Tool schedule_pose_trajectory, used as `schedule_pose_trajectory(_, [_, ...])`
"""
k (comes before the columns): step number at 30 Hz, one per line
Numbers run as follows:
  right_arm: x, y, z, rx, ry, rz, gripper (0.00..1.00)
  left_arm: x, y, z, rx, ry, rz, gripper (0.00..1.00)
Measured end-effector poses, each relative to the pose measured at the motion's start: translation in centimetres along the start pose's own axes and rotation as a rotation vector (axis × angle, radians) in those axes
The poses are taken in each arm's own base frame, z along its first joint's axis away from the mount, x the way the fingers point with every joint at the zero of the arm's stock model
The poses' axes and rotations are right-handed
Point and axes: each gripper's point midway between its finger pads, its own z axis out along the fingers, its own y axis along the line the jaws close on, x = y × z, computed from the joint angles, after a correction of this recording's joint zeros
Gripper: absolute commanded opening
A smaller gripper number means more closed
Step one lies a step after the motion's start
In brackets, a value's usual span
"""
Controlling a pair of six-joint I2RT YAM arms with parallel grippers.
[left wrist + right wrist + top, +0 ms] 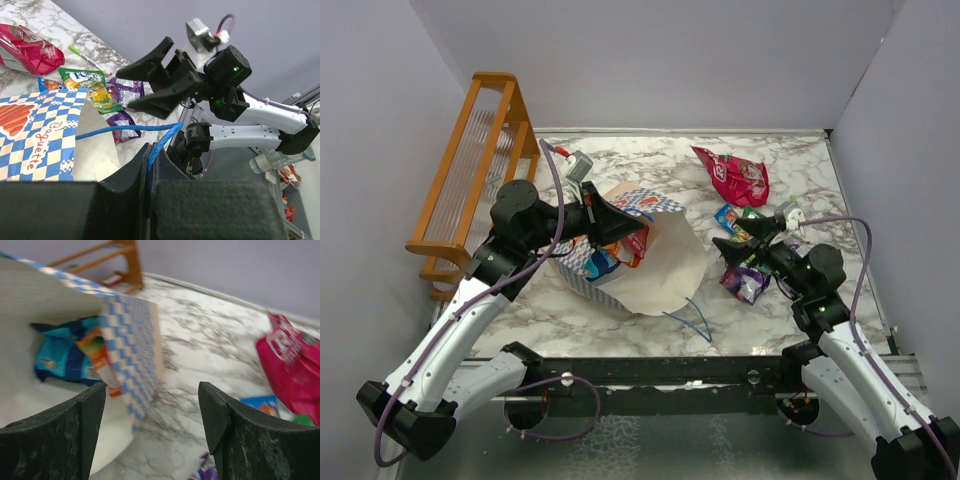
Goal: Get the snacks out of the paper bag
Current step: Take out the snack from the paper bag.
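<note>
The paper bag (660,268) lies on its side in the middle of the table, mouth toward the right arm. My left gripper (636,232) is shut on its blue cord handle (159,142), which runs between the closed jaws (150,152). A blue packet (57,360) and an orange packet (100,357) lie inside the bag. My right gripper (723,258) is open and empty, just outside the bag's mouth (152,395). Out on the table lie a pink-red packet (740,178), a green-yellow packet (90,85), a small blue packet (262,405) and a purple packet (745,285).
An orange wooden rack (480,165) stands at the back left against the wall. A thin green pen (87,57) lies beyond the packets. The bag's other blue cord (692,320) trails on the marble near the front. Walls close in the table on three sides.
</note>
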Motion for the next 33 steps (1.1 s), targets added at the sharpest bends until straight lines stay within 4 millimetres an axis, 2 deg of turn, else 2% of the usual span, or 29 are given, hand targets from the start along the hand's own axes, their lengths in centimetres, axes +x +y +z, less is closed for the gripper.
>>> schedule_pose_trajectory(5, [-1.4,8.2,-1.0,-0.385,-0.11,-0.113,0.75,0.0,0.0,0.0,0.0,-0.001,-0.001,0.0])
schedule_pose_trajectory(8, [-1.0,12.3,-1.3,-0.558,-0.105,-0.165,0.74,-0.1,0.0,0.0,0.001,-0.002,-0.002,0.0])
schedule_pose_trajectory(11, [0.1,15.4,-1.4,-0.665,-0.08,-0.213,0.69,-0.1,-0.1,0.0,0.003,-0.005,-0.001,0.0])
schedule_pose_trajectory(13, [0.8,16.7,-1.2,-0.69,-0.06,-0.246,0.63,-0.1,-0.1,0.0,0.003,-0.005,-0.001,0.0])
schedule_pose_trajectory(16, [1.8,18.1,0.0,-0.673,-0.024,-0.309,0.59,-0.1,-0.1,0.0,0.002,-0.005,-0.004,0.0])
schedule_pose_trajectory(17, [2.6,18.8,0.9,-0.656,0.005,-0.341,0.59,-0.1,-0.1,0.0,0.002,-0.005,-0.004,0.0])
schedule_pose_trajectory(19, [3.9,19.1,2.3,-0.609,0.045,-0.384,0.59,-0.1,-0.1,0.0,0.002,-0.005,-0.005,0.0])
schedule_pose_trajectory(22, [7.4,18.9,4.2,-0.528,0.144,-0.446,0.6,-0.1,-0.1,0.0,0.003,-0.005,-0.005,0.0])
schedule_pose_trajectory(25, [10.6,17.5,6.2,-0.42,0.23,-0.487,0.61,-0.1,-0.1,0.0,0.002,-0.005,-0.005,0.0])
schedule_pose_trajectory(28, [13.0,15.9,8.1,-0.313,0.284,-0.523,0.61,-0.1,-0.1,0.0,0.003,-0.004,-0.005,0.0])
schedule_pose_trajectory(33, [14.7,14.7,10.9,-0.196,0.301,-0.548,0.62,0.1,-0.1,0.0,0.003,0.002,-0.009,0.0])
